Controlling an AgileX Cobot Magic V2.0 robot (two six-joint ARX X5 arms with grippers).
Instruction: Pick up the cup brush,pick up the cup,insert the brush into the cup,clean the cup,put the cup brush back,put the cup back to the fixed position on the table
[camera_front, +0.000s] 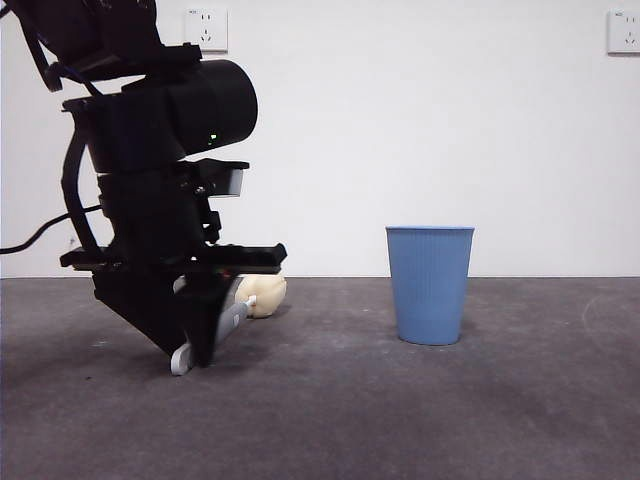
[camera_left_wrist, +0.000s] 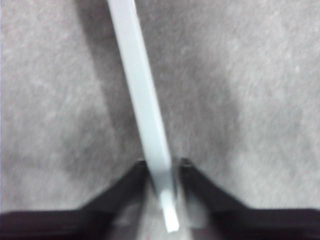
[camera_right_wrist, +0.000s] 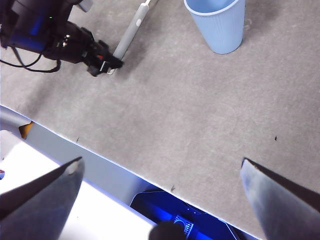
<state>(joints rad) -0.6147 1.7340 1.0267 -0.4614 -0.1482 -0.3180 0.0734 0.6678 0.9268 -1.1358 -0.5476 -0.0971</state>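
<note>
Two arms share this job, and only one is working. In the front view we see the left gripper (camera_front: 205, 345) down at the dark grey-brown mottled table (camera_front: 420, 420), low on the cup brush (camera_front: 262, 293) — a long slim grey handle whose cream rounded sponge head peeks out behind the jaws. The tall blue ribbed plastic cup (camera_front: 430, 285) stands upright, well apart from the brush.

The left wrist view gives what the front cannot: the black jaws sit closed against both sides of the grey handle (camera_left_wrist: 145, 115), near its end. We judge that hold risky — gripped so far from the sponge, the brush could swing or slip when lifted, and the picture is too blurred to confirm firm contact.

The right wrist view alone shows the whole layout from above: brush lying flat, cup (camera_right_wrist: 217, 22) untouched, and the right gripper (camera_right_wrist: 160, 172) hanging high with its jaws wide apart, holding nothing.
</note>
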